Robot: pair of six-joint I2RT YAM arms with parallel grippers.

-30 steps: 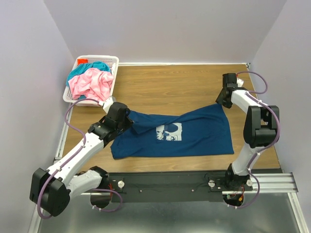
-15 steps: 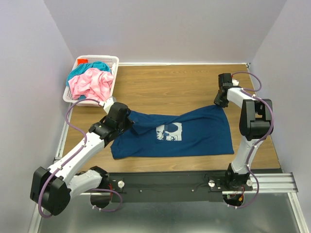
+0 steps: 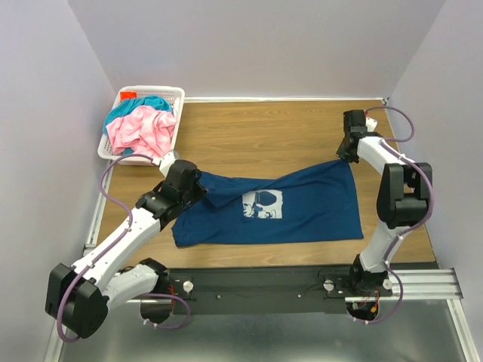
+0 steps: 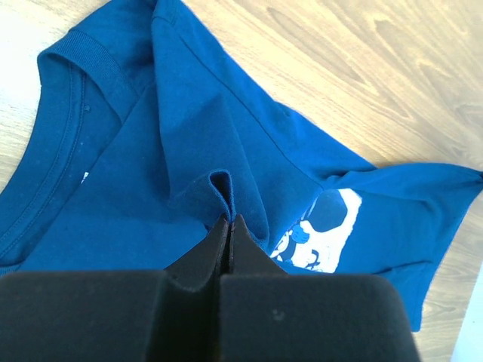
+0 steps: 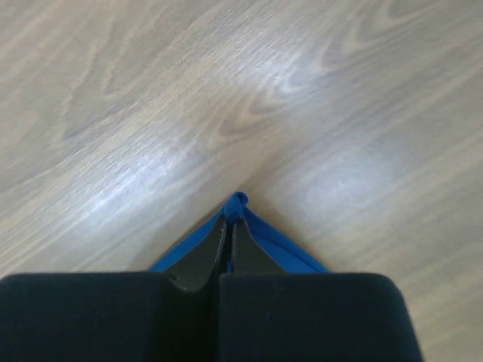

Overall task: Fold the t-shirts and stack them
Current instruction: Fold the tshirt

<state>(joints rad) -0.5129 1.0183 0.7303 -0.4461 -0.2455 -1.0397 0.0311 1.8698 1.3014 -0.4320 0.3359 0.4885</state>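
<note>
A: Where's the navy tee?

B: Dark blue t-shirt point(image 3: 302, 215) is spread on the wood table point(image 3: 256, 128), front-centre, btwn the two arms. White print point(image 3: 263, 205) faces up.

A: Grippers?

B: Left gripper point(image 4: 229, 222) is clamped on a raised fold of the cloth near the collar point(image 4: 45, 143), jaws together w/ fabric pinched btwn them. Right gripper point(image 5: 230, 219) is closed on the shirt's far right corner. Only a small blue tip pokes past its fingertips, w/ bare wood all round.

A: Cloth flat?

B: Mostly. A crease runs from the left pinch across the far part, twd the right corner.

A: Other tees?

B: Pink t-shirt point(image 3: 139, 130) and teal t-shirt point(image 3: 143, 102) are bunched in the white lattice basket point(image 3: 172, 92) at the table's far left corner, well apart from the blue one. Pink is nearer, teal just behind it. Small red thing at the basket's back, can't tell what.
</note>
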